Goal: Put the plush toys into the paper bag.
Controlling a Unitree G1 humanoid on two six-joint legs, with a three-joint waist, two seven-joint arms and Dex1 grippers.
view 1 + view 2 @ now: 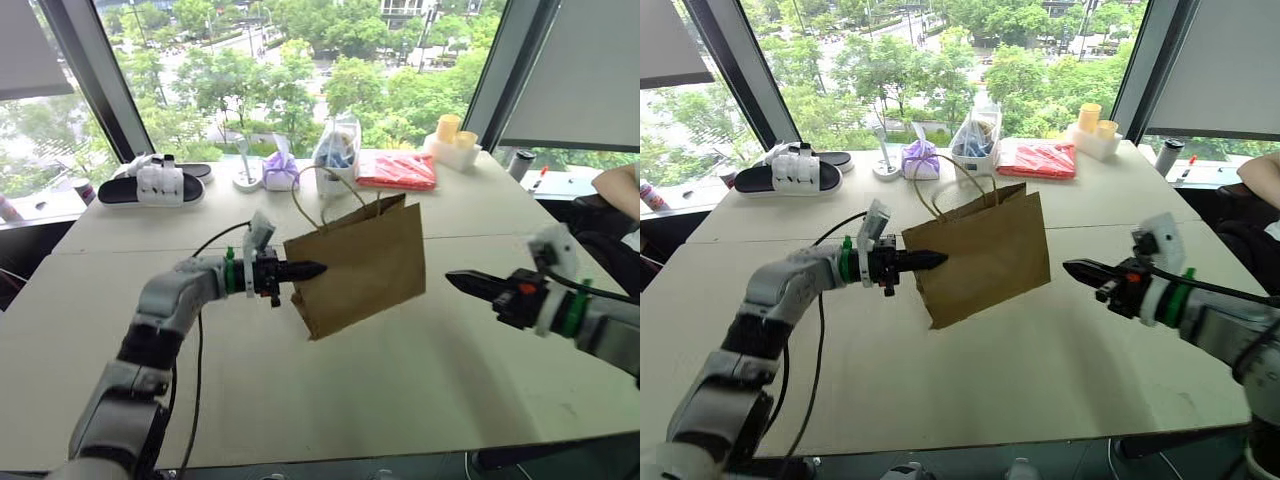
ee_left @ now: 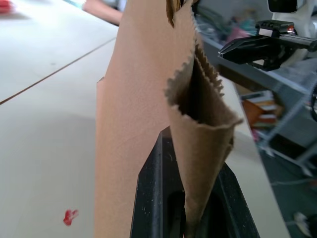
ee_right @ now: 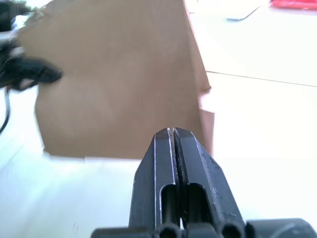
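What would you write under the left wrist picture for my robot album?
Left pincer shut on the brown paper bag's serrated top edge, with the right pincer moving beyond.

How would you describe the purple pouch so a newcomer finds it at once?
Look to the table's far edge by the window. Between the white stand and the clear-topped container sits the purple pouch. It is the one small lilac bundle tied at the top.

Plain brown paper bag (image 1: 362,263), black tools, purple pouch (image 1: 280,170), red packet (image 1: 397,171), black-and-white slippers (image 1: 152,185).
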